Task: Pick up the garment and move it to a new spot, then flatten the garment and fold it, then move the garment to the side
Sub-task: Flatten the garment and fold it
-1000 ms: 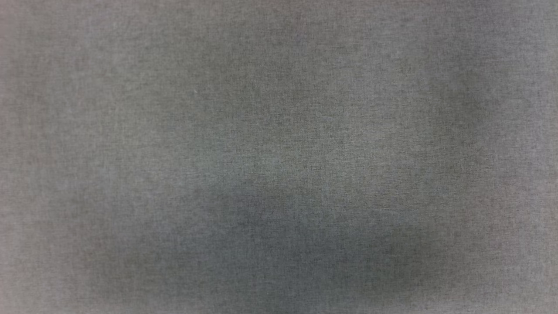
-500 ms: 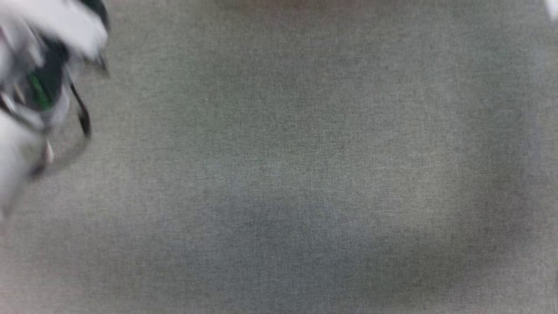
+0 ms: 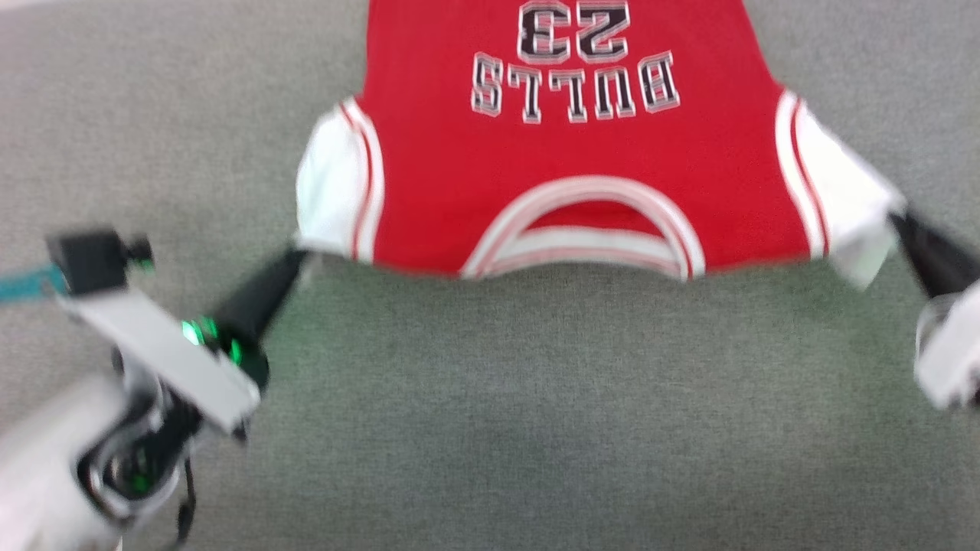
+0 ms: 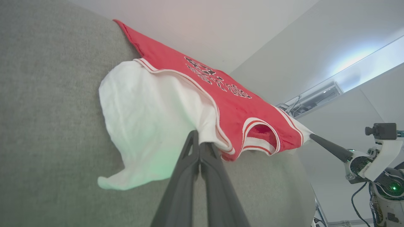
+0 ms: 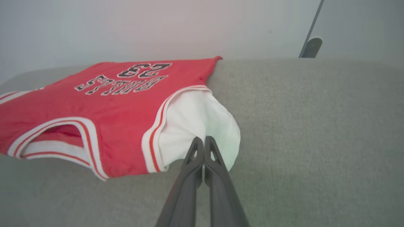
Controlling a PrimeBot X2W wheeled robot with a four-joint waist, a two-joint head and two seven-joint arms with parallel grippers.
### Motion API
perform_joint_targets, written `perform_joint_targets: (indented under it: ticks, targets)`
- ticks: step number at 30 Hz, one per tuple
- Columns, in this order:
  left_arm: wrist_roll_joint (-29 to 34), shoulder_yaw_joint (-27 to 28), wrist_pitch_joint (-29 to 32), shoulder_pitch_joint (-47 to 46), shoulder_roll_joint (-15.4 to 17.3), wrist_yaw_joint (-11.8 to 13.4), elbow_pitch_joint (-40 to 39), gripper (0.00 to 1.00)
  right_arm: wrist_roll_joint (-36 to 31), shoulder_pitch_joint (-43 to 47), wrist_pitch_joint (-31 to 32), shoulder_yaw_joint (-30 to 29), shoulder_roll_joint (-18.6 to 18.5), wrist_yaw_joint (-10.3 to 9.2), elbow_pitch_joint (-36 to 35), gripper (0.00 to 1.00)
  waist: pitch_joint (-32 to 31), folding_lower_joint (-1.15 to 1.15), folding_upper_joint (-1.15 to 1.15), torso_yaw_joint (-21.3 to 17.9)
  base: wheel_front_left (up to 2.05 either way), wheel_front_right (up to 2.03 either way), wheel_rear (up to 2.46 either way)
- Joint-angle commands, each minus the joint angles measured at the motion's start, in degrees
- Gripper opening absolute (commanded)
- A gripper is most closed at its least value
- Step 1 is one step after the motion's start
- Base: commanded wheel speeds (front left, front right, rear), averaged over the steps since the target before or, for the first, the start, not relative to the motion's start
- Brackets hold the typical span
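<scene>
The garment (image 3: 566, 153) is a red jersey with black white-outlined letters. Its shoulder end is held up above the grey cloth surface (image 3: 536, 428), neck opening toward me. Both short sleeves are white. My left gripper (image 3: 295, 259) is shut on the white fabric at the left shoulder corner. In the left wrist view its fingers (image 4: 199, 143) pinch the garment (image 4: 151, 119) there. My right gripper (image 3: 897, 222) is shut on the right shoulder corner. Seen from the right wrist, the right gripper (image 5: 202, 141) bites the white sleeve of the garment (image 5: 110, 104).
Grey cloth stretches wide in front of the garment and to both sides. A pale wall (image 5: 157, 28) stands behind the surface's far edge, with a dark slanted pole (image 5: 311, 44) at the right. My right arm's wrist body (image 4: 375, 164) shows beyond the surface's edge.
The head camera has swung. Earlier it showed bare grey cloth, then a blurred arm at the upper left. Now the garment and both grippers holding its shoulder corners are in the picture.
</scene>
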Motion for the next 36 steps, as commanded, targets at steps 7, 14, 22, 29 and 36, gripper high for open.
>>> perform_joint_targets:
  ticks: [7,14,22,29,36]
  targets:
    - [1.3,-2.0,-1.0,9.9,4.7,0.1,-7.4,0.00,2.6,15.9,7.9,-1.7,-0.9,-0.04,-10.2,0.00,-4.0,0.00,0.00,0.2,0.00,0.00,0.00]
    - [2.1,-3.0,-1.5,17.3,9.8,0.1,-13.3,0.00,4.8,25.7,11.3,-4.3,0.0,-0.04,-16.3,0.00,-4.9,0.00,0.00,-0.1,0.00,0.00,0.00]
    - [3.2,-3.0,-1.9,25.0,16.0,0.1,-20.2,0.00,5.5,33.1,13.2,-5.6,-0.1,-0.04,-20.4,0.00,-4.9,0.00,0.00,0.0,0.00,0.00,0.00]
    - [3.0,-1.5,-1.9,26.8,12.6,0.1,-19.2,0.00,4.6,33.6,14.7,-2.5,-1.9,-0.04,-19.3,0.00,-4.4,0.00,0.00,0.4,0.00,0.00,0.00]
    - [3.5,-2.7,2.1,23.4,6.2,0.1,-10.3,0.00,4.2,28.9,13.4,3.8,-3.0,-0.04,-11.3,0.00,-3.6,0.00,0.00,0.4,0.00,0.00,0.00]
